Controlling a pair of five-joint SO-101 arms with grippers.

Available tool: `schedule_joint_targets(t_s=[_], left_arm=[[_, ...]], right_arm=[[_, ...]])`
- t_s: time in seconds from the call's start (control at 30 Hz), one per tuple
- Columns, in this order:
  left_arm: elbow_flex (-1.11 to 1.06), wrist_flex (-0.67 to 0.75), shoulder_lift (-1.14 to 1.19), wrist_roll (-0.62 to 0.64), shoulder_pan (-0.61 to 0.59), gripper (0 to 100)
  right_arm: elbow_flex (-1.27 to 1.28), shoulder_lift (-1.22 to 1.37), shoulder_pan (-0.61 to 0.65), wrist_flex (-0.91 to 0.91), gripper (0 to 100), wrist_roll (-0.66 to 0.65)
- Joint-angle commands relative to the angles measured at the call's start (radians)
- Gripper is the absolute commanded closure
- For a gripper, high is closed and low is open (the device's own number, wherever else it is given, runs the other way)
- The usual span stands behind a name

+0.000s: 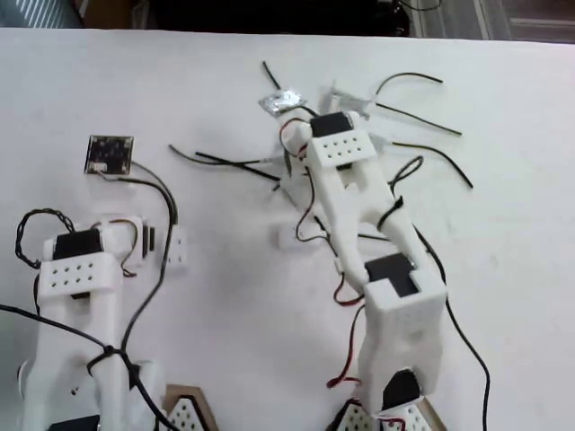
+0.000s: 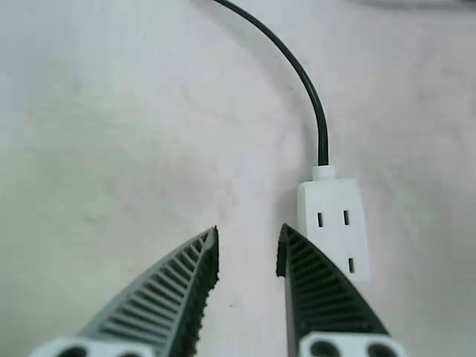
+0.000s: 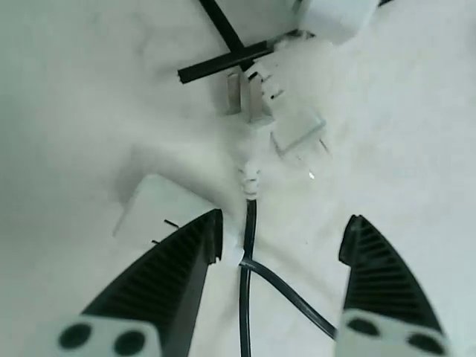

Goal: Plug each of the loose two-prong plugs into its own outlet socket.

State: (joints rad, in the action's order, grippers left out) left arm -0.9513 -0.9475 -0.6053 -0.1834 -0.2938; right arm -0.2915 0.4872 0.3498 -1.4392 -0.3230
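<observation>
A white two-prong plug (image 3: 249, 111) lies on the table with its metal prongs pointing away from my right gripper (image 3: 284, 218). Its black cable (image 3: 248, 245) runs back between the wide-open fingers, which touch nothing. A white outlet block (image 3: 160, 208) lies beside one finger. My left gripper (image 2: 248, 234) hovers slightly open over bare table, with nothing between the fingers. A white outlet socket (image 2: 333, 227) on a black cord lies just beside one finger (image 2: 316, 294). From above, that outlet socket (image 1: 176, 247) sits right of the left arm's wrist.
Several loose black cables (image 1: 422, 121) sprawl around the right arm's wrist (image 1: 337, 144) at the back middle. A silvery piece (image 1: 280, 101) lies beside it. A small dark board (image 1: 110, 153) sits at the back left, its cord trailing toward the left arm.
</observation>
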Motion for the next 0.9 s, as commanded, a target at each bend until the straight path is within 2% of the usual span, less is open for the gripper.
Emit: schedule_joint_targets(t_s=[0.0, 0.23, 0.47, 0.87], left_arm=[[0.002, 0.015, -0.031, 0.002, -0.012, 86], [0.002, 0.014, -0.031, 0.002, -0.012, 86], [0.002, 0.014, -0.031, 0.002, -0.012, 86], [0.002, 0.014, -0.031, 0.002, -0.012, 86]], right_arm=[[-0.101, 0.056, -0.007, 0.016, 75.7, -0.009], [-0.267, 0.223, -0.021, -0.013, 75.8, -0.011], [-0.393, 0.272, -0.027, -0.019, 75.6, -0.011], [-0.420, 0.400, 0.021, -0.019, 75.8, -0.094]])
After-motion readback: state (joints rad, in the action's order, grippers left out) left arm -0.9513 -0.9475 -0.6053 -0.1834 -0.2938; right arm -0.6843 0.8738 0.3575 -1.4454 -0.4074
